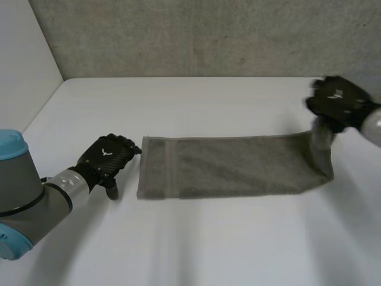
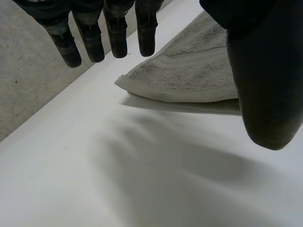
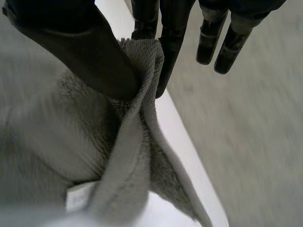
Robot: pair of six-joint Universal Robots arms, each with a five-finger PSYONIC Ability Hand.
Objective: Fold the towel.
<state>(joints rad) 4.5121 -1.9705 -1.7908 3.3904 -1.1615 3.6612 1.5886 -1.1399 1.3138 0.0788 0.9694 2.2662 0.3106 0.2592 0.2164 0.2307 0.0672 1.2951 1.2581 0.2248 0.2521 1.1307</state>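
Hanging from the right hand (image 1: 338,102) in head view, the grey terry towel (image 1: 232,165) is raised at its right end; the rest lies flat on the counter (image 1: 208,238). Left wrist view: left hand (image 2: 265,80) fingers (image 2: 117,40) are released, near the doubled corner. Right wrist view: soft edge is pinched thumb-to-fingers; a shallow pinch could slip & the unpinned end be dragged.

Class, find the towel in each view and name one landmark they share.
Head view: towel stretched between the hands, right hand holding one end up.
Left wrist view: its corner flat at the left hand's fingertips.
Right wrist view: its end pinched by thumb and fingers.
Shared landmark: the white table.
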